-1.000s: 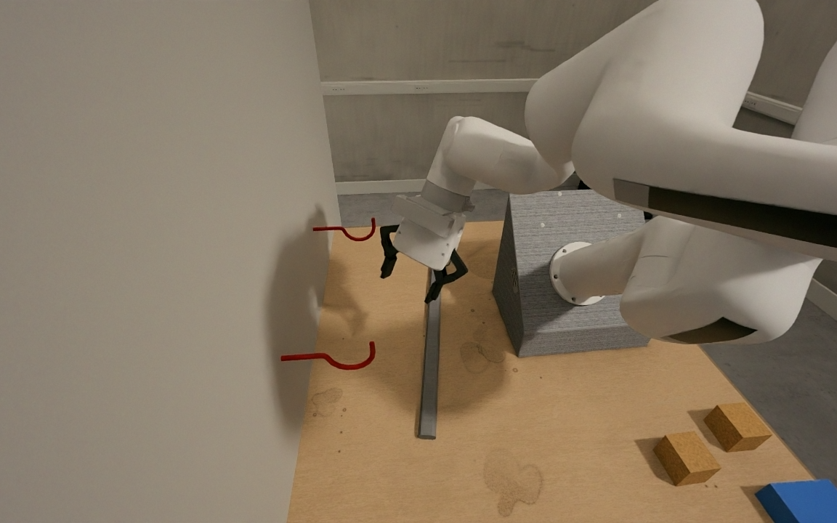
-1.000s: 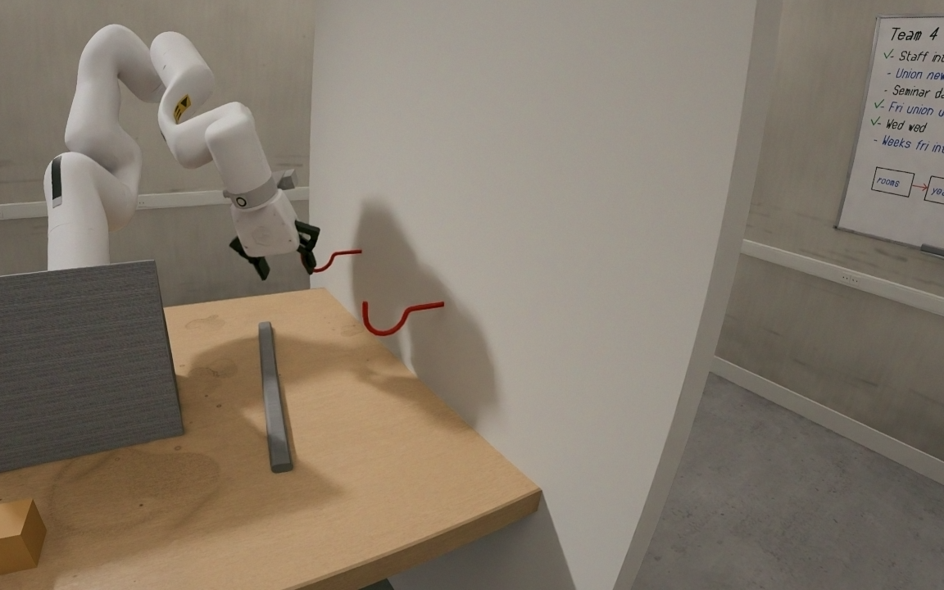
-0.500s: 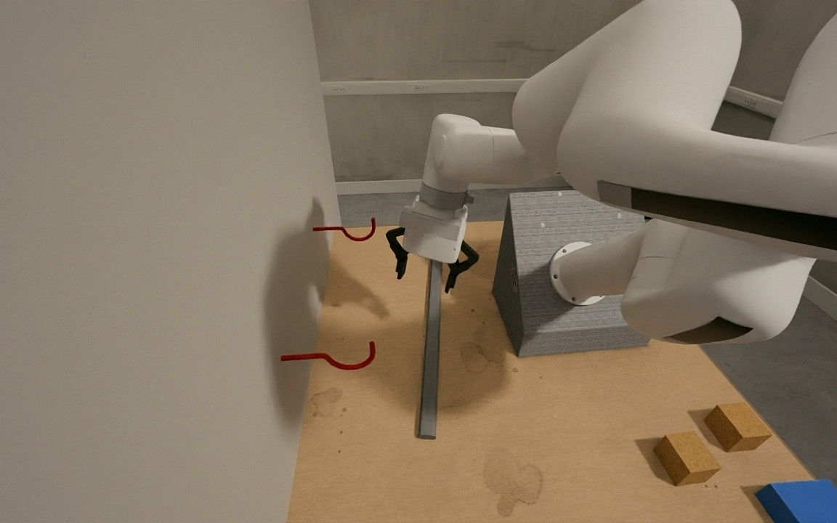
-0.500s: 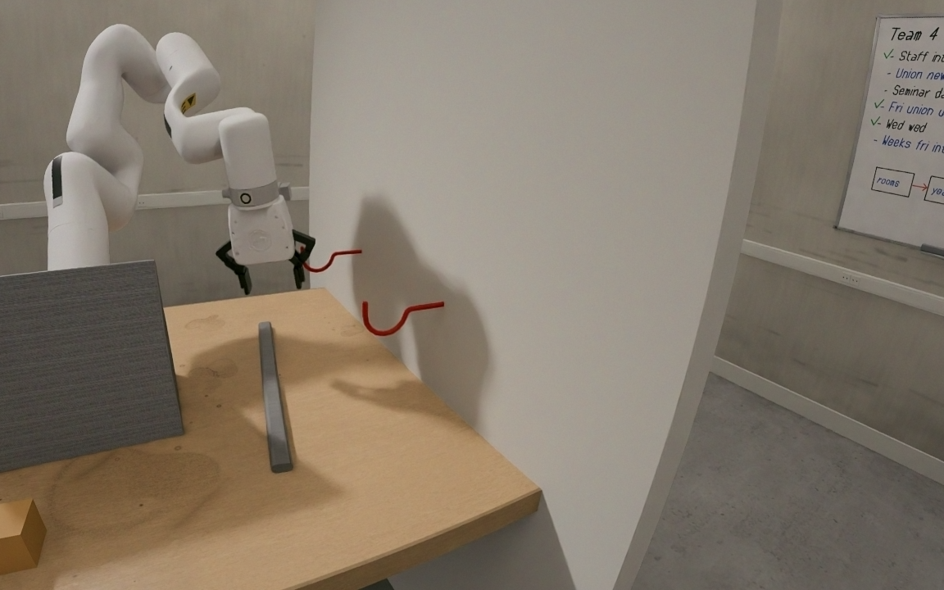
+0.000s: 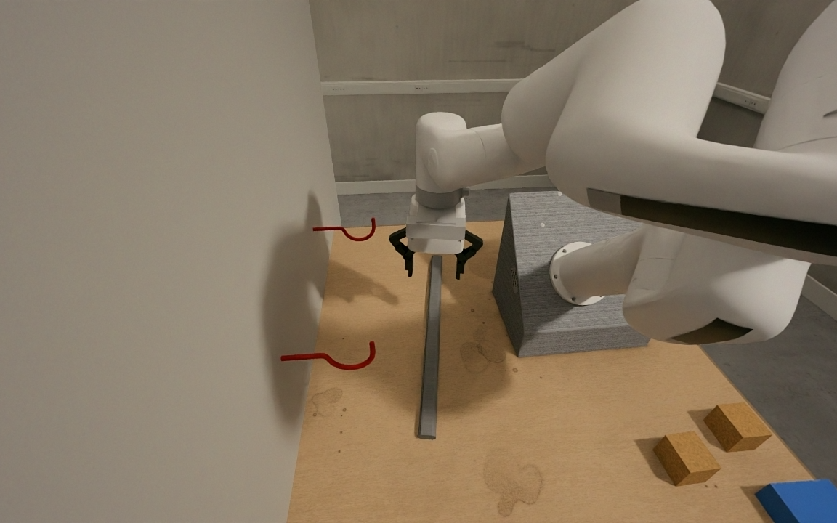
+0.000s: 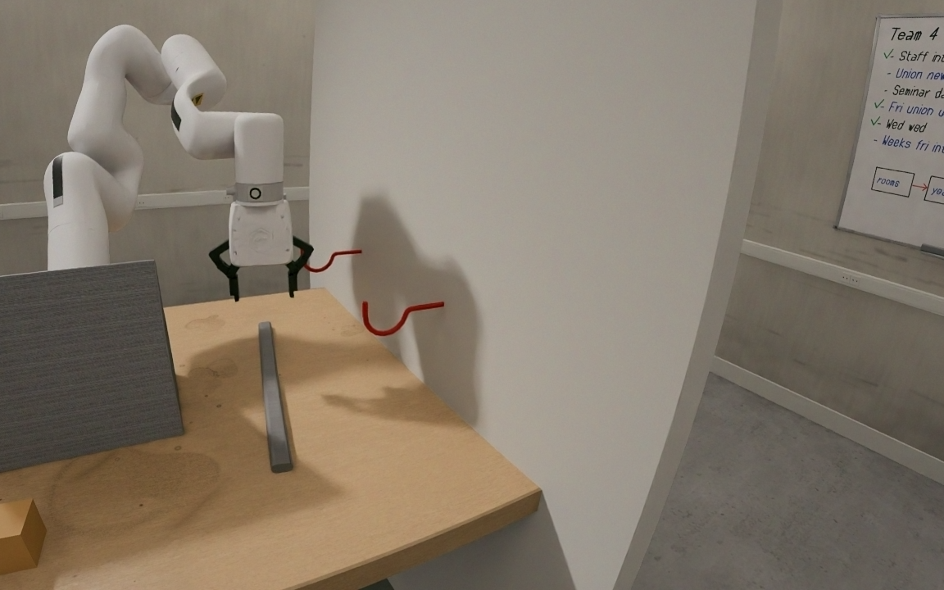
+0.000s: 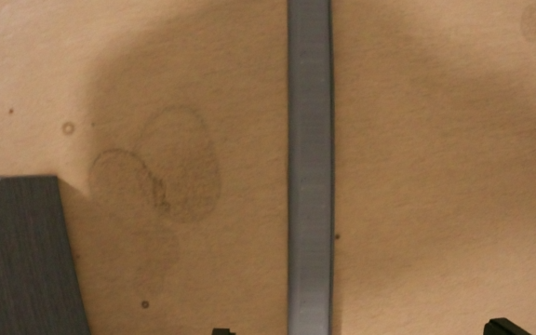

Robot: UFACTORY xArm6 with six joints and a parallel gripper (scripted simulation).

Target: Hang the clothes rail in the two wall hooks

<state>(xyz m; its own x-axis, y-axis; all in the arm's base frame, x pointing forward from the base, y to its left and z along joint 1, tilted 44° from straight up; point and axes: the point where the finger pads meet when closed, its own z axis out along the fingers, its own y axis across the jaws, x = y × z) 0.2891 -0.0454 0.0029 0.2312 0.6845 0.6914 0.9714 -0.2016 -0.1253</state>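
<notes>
Wooden surface (image 5: 538,416) carries the grey rail (image 5: 431,344), seemingly stiff and long. Gripper (image 5: 435,265) fingers (image 5: 408,260) hang spread, empty; a mid-length hold should balance it.

The long grey clothes rail (image 5: 431,344) lies flat on the wooden tabletop (image 5: 577,403), running alongside the white wall panel (image 5: 128,260). Two red wire hooks (image 5: 356,232) (image 5: 344,359) jut from that panel above the tabletop (apart from the rail). The grey wedge-shaped block (image 5: 542,286) stands on the rail's other side. The black-fingered claw (image 5: 435,265) hangs spread over the rail's far end.
</notes>
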